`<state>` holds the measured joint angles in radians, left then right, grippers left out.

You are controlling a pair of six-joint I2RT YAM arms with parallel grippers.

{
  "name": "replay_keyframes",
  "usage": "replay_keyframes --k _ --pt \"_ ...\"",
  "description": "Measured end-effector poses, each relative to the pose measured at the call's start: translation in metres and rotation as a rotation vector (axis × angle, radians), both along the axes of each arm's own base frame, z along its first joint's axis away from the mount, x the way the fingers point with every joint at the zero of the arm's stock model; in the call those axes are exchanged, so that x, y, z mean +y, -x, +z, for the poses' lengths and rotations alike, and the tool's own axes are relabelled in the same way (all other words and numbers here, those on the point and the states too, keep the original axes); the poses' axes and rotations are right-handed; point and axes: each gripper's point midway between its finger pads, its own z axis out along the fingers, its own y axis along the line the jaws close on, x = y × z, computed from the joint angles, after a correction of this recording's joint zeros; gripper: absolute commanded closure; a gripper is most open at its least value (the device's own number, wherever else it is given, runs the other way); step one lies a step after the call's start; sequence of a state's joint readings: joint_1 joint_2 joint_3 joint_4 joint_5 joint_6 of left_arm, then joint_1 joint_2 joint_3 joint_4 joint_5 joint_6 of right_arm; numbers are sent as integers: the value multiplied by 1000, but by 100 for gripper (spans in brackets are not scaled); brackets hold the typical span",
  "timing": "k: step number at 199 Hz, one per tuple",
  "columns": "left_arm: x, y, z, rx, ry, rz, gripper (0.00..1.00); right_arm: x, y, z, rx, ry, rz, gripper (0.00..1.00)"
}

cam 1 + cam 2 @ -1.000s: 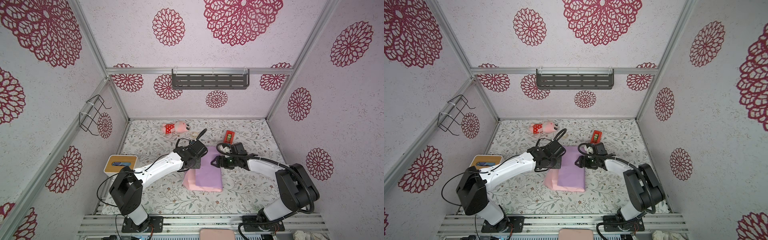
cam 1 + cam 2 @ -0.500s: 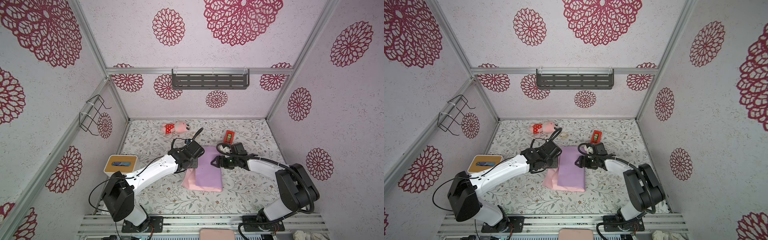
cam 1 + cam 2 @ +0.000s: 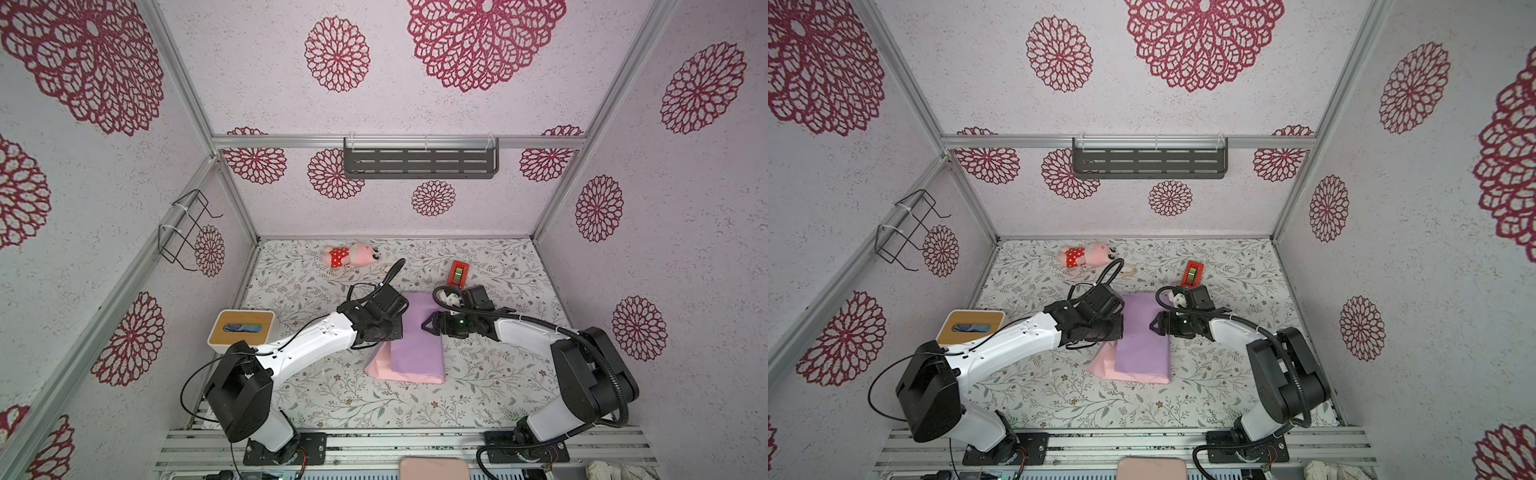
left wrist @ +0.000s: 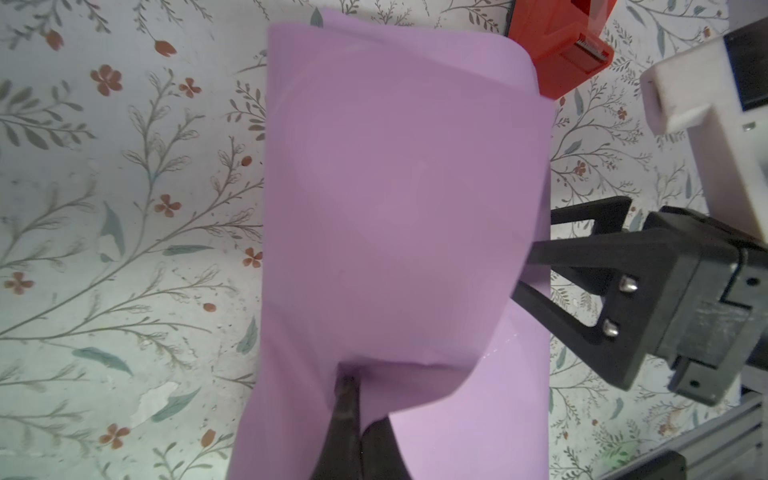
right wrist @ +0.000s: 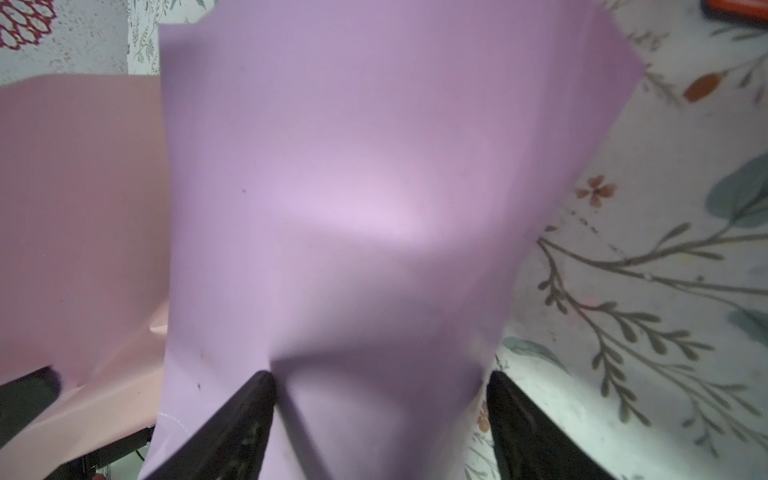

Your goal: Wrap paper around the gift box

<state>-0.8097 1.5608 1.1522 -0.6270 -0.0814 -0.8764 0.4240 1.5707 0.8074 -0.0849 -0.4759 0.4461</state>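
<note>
The paper (image 3: 415, 345) (image 3: 1142, 345) lies folded at the middle of the table, lilac face up, with a pink strip showing at its near left. The gift box is hidden. My left gripper (image 3: 390, 332) (image 4: 349, 382) sits at the sheet's left edge, shut on a lilac fold of the paper (image 4: 395, 187). At the right edge, my right gripper (image 3: 428, 325) (image 3: 1155, 325) (image 5: 380, 378) has its jaws wide apart. The paper (image 5: 353, 187) bulges between them and drapes over the tips. One of its fingertips (image 5: 262, 386) dents the sheet.
A red tape dispenser (image 3: 458, 272) stands just behind the right gripper. A plush toy (image 3: 353, 254) lies at the back and a tissue box with a wooden top (image 3: 241, 328) at the left. A pink pad (image 3: 434, 468) lies on the front rail.
My left gripper has drawn back a little to the left and nearer, still pinching the paper. The right arm has not moved.
</note>
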Motion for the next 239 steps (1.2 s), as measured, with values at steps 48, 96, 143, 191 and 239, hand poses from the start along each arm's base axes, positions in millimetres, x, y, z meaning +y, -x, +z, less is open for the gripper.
replay_keyframes --k 48,96,143,191,239 --pt "-3 -5 -4 36 89 36 100 1 0 0 -2 -1 1 19" --pt "-22 -5 -3 75 186 14 100 1 0 0 -2 0 1 19" --pt "-30 -3 -8 107 212 5 100 1 0 0 -2 0 1 19" --pt "-34 -6 -5 101 241 18 99 1 0 0 -3 -1 1 19" --pt "-40 -7 -9 123 259 13 97 1 0 0 -5 -1 2 19"
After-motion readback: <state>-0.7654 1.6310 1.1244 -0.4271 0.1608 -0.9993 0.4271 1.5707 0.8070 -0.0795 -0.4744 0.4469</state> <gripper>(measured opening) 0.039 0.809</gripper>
